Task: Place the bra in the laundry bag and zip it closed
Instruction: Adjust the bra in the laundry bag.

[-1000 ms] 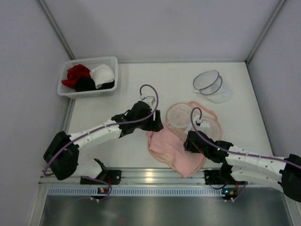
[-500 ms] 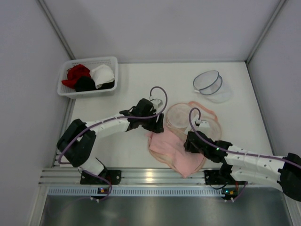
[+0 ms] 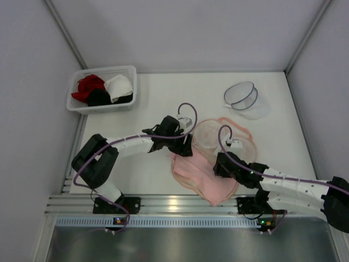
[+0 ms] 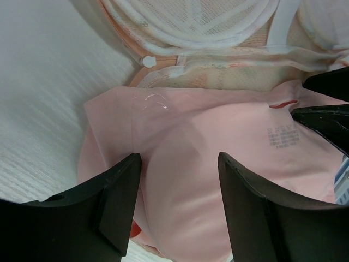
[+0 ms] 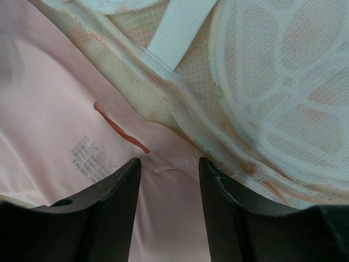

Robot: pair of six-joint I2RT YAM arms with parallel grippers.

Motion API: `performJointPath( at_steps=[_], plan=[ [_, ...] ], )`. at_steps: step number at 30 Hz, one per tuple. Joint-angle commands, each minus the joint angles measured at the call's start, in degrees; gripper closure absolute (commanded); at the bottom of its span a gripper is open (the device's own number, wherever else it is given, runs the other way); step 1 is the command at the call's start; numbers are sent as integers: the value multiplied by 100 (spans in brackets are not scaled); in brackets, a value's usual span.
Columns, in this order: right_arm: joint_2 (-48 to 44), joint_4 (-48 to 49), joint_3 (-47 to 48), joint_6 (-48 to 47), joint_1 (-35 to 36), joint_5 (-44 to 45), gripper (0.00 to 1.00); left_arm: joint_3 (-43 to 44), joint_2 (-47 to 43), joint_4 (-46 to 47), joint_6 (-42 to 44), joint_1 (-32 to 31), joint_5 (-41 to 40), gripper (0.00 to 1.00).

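tabletop [image 3: 163, 93]: white, carrying both arms' bases at its near edge.
left arm [image 3: 131, 144]: stretched low from its base at the near left, reaching right toward the centre, wrist angled down at the bra's far-left edge.
right arm [image 3: 289, 185]: lying low from the near right, reaching left, wrist over the seam where bra and bag meet.
basket [image 3: 106, 69]: far-left corner, with red, black and white garments inside.
laundry bag [image 3: 207, 134]: centre-right, open, its rim showing around the bra.
bra [image 3: 199, 174]: pale pink, lying on the near half of the open bag.
left end effector [image 4: 179, 164]: fingers wide, straddling a padded cup.
right end effector [image 5: 169, 164]: fingers partly apart, over the pink fabric by the bag's rim; no pinch visible.
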Motion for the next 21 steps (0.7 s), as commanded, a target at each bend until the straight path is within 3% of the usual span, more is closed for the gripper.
performJointPath(
  at_steps=[1, 3, 6, 10, 14, 17, 21],
  plan=[
    [-81, 137, 224, -36, 68, 101, 52, 1, -7, 245, 61, 16, -219, 36],
    [-90, 128, 215, -36, 77, 127, 52, 19, 72, 244, 9, 16, -27, 36],
    [-55, 137, 233, -45, 68, 136, 52, 28, 283, 245, -211, 7, 317, 44],
    [-19, 189, 233, -27, 68, 136, 52, 1, 257, 245, -255, -220, 273, 59],
    [-37, 233, 198, -10, 68, 154, 53, -8, 125, 288, -325, -397, 316, 84],
    [-72, 233, 154, 43, 77, 171, 53, -51, -68, 455, -544, -397, 676, 88],
    [-160, 268, 49, 183, 68, 224, 54, -271, -454, 1340, -983, -397, 1055, 89]
  ],
)
